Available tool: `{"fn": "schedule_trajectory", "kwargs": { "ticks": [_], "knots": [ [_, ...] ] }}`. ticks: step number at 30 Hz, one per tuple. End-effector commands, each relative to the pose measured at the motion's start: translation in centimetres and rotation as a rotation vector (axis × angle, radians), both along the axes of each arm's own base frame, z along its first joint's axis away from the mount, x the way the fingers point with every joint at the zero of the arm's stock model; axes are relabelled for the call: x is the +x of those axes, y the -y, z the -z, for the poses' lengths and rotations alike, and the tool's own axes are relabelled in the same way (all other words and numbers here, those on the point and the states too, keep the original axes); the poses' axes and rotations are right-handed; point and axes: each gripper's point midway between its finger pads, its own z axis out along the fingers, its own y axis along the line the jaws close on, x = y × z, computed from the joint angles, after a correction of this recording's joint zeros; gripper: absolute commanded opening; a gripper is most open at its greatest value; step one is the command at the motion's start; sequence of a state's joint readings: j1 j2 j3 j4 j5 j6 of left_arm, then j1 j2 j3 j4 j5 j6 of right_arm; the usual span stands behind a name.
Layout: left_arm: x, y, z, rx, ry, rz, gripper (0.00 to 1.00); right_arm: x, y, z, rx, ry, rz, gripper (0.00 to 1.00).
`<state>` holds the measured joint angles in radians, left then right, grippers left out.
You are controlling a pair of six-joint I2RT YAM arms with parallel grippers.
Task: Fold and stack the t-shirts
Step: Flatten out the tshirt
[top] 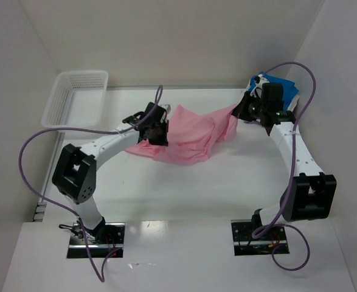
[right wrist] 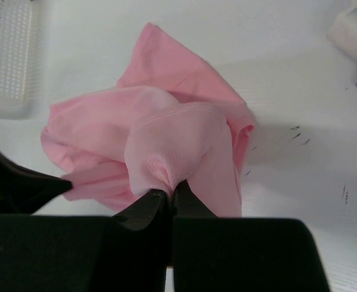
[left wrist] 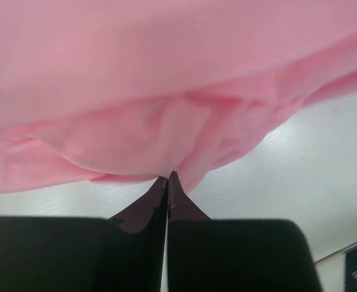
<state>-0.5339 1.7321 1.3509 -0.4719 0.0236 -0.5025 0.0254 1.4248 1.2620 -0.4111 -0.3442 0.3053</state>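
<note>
From above, the pink t-shirt (top: 193, 137) lay bunched on the white table (top: 196, 188), stretched between the two arms. The left gripper (top: 159, 137) had its fingers closed on one end. The right gripper (top: 240, 113) pinched the opposite end, which rose off the table toward its fingers. Just behind the right gripper's wrist sat a blue t-shirt (top: 286, 87). A white mesh basket (top: 61, 100) stood well apart from the left fingers, on their outer side.

In the left wrist view, the left gripper (left wrist: 168, 178) was pressed shut on a fold of the pink t-shirt (left wrist: 166, 91). The cloth billowed ahead of and above the tips. Bare table (left wrist: 300, 164) showed to their right.

In the right wrist view, the right gripper (right wrist: 169, 196) was clamped on a gathered fold of the pink t-shirt (right wrist: 172, 140). The rest of the shirt was heaped just ahead of the tips on the table (right wrist: 300, 91). To the left of the fingers, the left gripper (right wrist: 56, 181) met the shirt's edge. The basket (right wrist: 5, 55) lay far ahead on the left.
</note>
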Motion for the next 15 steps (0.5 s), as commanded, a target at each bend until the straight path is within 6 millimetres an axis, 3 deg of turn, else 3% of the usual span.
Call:
{"fn": "schedule_trajectory", "kwargs": {
  "ticks": [1,3,6,10,13,15],
  "knots": [
    [5.0,-5.3,-15.7,-0.015,0.376,-0.112,0.0,4.7,1.0,-9.9,-0.003,0.25,0.04,0.0],
    [6.6,-9.1,-19.0,0.002,0.445,-0.179,0.0,5.9,1.3,-14.7,0.008,0.349,0.054,0.0],
    [8.0,-13.6,-23.4,0.039,0.543,-0.252,0.0,6.8,1.6,-18.5,0.018,0.423,0.063,0.0],
    [8.7,-18.8,-26.7,0.086,0.615,-0.35,0.0,6.5,2.1,-23.2,0.021,0.517,0.09,0.0],
    [8.4,-20.9,-28.5,0.116,0.656,-0.391,0.0,6.4,3.0,-24.7,0.012,0.552,0.127,0.0],
    [7.6,-22.6,-30.8,0.122,0.706,-0.425,0.0,6.0,3.8,-27.0,0.006,0.604,0.159,0.0]
  ]
}}
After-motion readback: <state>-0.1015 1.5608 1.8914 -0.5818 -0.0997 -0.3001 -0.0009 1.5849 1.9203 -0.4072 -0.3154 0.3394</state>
